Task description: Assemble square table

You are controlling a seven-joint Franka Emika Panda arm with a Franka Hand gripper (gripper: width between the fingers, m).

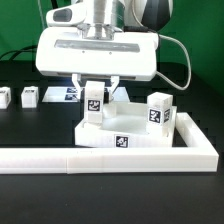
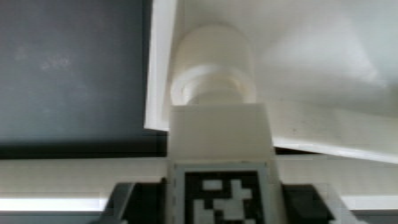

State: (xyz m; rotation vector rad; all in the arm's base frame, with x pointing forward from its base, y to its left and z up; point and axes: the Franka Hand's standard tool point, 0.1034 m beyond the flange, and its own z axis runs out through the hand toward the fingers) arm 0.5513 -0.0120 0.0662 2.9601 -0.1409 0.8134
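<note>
- the jaws are closed on a leg block [image 1: 93, 101], its long axis running straight down from them.
- the square slab [image 1: 130, 125] lies on the tabletop [image 1: 30, 125] just below the jaws; the leg block's tip hangs over one corner, the rounded socket post showing just beyond it.
- whether tip and slab touch cannot be told.
- a second leg [image 1: 158, 110] stands upright on the slab, off to one side of the jaws.

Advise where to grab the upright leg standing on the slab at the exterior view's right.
Take the upright leg by its upper half from straight above, pinching two opposite flat faces. It stands vertical on the slab with its top free; the rail beside it may crowd a side approach.
</note>
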